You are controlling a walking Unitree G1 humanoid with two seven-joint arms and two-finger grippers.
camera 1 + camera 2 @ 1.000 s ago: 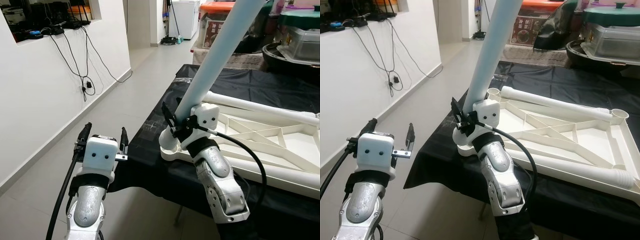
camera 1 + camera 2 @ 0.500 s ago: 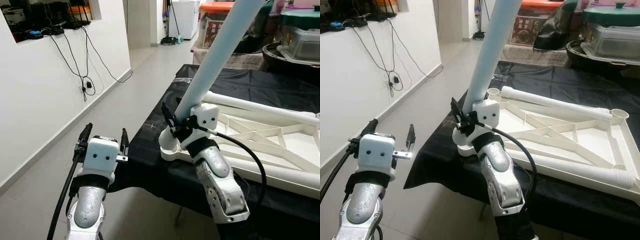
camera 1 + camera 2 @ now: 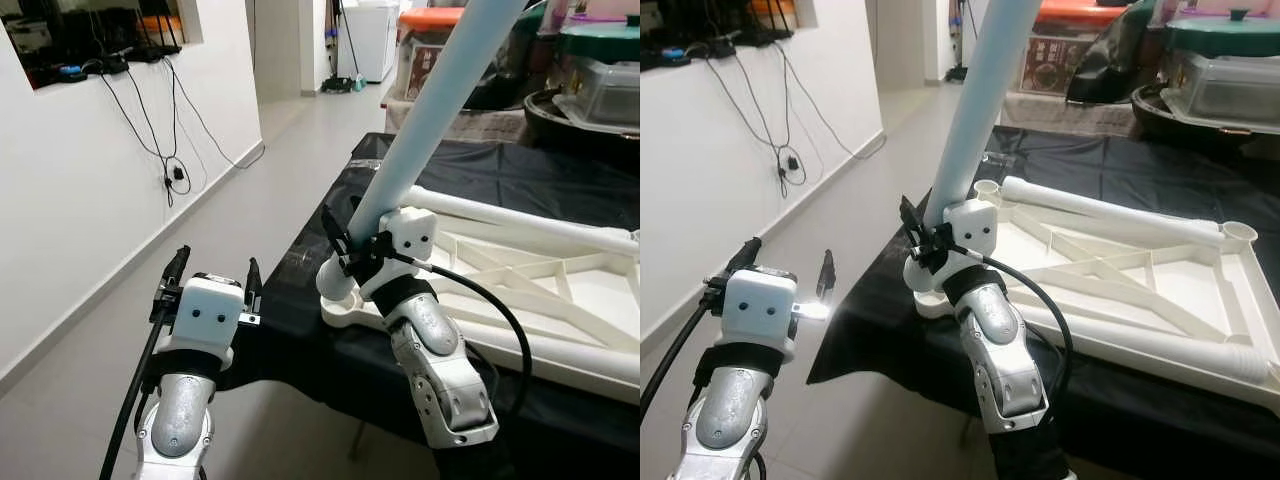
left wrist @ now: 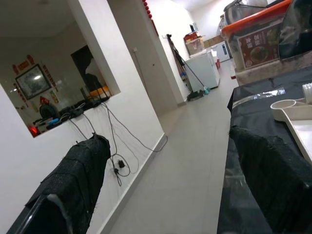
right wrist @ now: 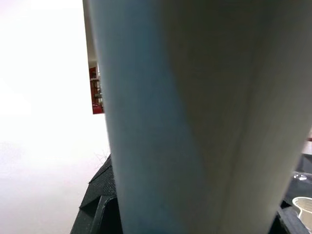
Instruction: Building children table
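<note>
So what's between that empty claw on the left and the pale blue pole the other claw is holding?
In the left eye view, between the left claw and the pole lie bare floor and the black-covered table's corner.

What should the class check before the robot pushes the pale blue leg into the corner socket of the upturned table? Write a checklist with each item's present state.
1. Right gripper shut on pale blue table leg: ok.
2. Leg foot sits at corner socket: not ok, held above it.
3. Leg upright in socket: not ok, tilted.
4. Leg fully seated: not ok.
5. Left gripper open and off the black-covered table: ok.
6. White table frame lying flat: ok.
</note>
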